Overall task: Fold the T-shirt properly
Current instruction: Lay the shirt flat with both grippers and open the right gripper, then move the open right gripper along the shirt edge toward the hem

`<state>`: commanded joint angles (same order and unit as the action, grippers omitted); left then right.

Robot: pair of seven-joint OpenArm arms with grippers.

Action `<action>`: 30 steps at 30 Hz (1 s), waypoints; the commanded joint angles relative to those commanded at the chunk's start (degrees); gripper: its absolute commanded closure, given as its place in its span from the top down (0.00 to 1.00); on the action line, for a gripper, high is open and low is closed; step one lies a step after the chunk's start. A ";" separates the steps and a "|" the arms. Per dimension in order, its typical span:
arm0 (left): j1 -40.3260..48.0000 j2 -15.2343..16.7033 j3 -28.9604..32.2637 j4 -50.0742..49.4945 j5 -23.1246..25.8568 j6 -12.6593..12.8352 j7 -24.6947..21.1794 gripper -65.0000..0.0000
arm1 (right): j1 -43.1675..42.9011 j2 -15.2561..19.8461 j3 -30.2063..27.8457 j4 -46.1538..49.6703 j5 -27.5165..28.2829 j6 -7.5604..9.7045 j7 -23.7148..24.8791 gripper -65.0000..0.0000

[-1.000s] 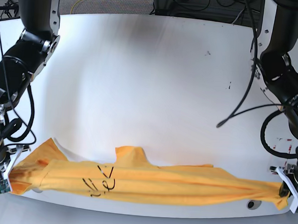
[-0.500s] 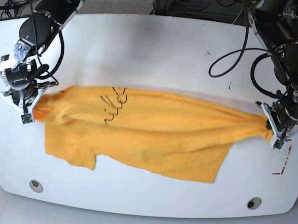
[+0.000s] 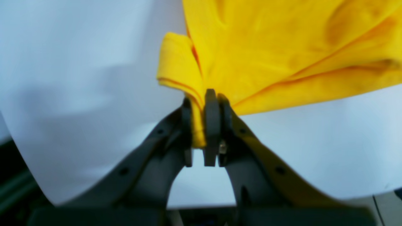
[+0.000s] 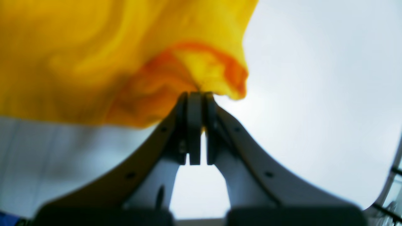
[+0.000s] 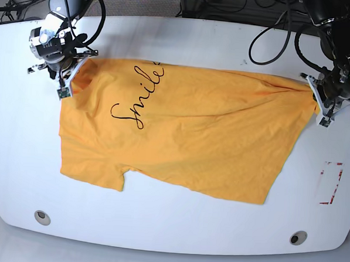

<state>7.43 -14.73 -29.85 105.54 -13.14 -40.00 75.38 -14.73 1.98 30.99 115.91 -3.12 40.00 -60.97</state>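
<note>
The orange-yellow T-shirt (image 5: 186, 131) lies spread across the white table (image 5: 185, 43), black cursive "Smile" (image 5: 138, 100) facing up near its left end. My right gripper (image 5: 66, 81), at the base view's upper left, is shut on the shirt's shoulder corner (image 4: 207, 75). At the upper right, my left gripper (image 5: 318, 102) is shut on a bunched corner of the hem (image 3: 196, 119). The cloth is stretched between the two grippers along its far edge. One sleeve (image 5: 93, 176) hangs toward the near left.
A red-outlined marking (image 5: 329, 183) lies on the table at the right. Two round holes (image 5: 41, 217) (image 5: 297, 238) sit near the front edge. Cables (image 5: 274, 30) hang behind the right-hand arm. The table's rear edge runs just behind the shirt.
Both grippers have carried the shirt from the front edge toward the back of the table. The cloth has opened out flat, and the "Smile" print now faces up in full.
</note>
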 joint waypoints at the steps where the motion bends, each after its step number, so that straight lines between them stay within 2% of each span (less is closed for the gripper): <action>1: 0.26 -0.09 0.00 0.00 0.00 0.00 -0.18 0.00 | -0.26 0.00 0.00 0.00 0.09 0.00 0.00 0.02; 8: 3.69 -1.93 -0.26 -0.18 0.00 0.00 -5.10 0.00 | -2.11 -0.44 -0.44 -0.26 0.35 0.00 0.00 0.03; 13: 4.57 -1.93 -0.35 0.09 0.00 0.00 -5.19 0.00 | -2.37 -0.44 -0.44 -0.09 0.35 0.00 -0.18 0.05; 15: 4.66 -2.02 -0.35 0.09 0.00 0.00 -5.19 0.00 | -2.37 -0.35 -0.44 0.00 0.35 0.00 -0.26 0.12; 18: 4.66 -2.11 -0.35 -0.09 0.00 0.00 -5.19 0.00 | -2.02 -0.35 -0.44 0.00 0.35 0.00 -0.26 0.35; 19: 4.66 -2.11 -0.35 0.00 0.00 0.00 -5.19 0.00 | -2.02 -0.35 -0.44 0.00 0.35 0.00 -0.26 0.48; 20: 4.66 -2.11 -0.35 0.00 0.00 0.00 -5.19 0.00 | -2.02 -0.44 -0.44 0.09 0.35 0.00 -0.26 0.54; 22: 4.75 -2.20 -0.26 0.00 0.00 0.00 -5.19 0.00 | -2.02 -0.44 -0.44 0.09 0.35 0.00 -0.26 0.73; 24: 4.75 -2.73 -0.09 -0.09 0.00 0.00 -5.19 0.01 | -2.02 -0.44 -0.35 0.18 0.53 0.00 -0.18 0.86; 27: 4.66 -2.99 -0.18 -0.18 0.00 0.00 -5.19 0.13 | -1.93 -0.35 -0.09 0.35 2.64 0.00 -0.09 0.94; 30: 4.66 -2.90 -0.35 -0.18 0.00 0.00 -5.19 0.33 | -1.76 0.00 0.62 0.44 6.51 0.00 0.00 0.92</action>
<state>12.09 -17.63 -30.20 105.36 -13.14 -40.00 70.20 -16.48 1.98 31.60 116.35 3.38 40.00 -60.97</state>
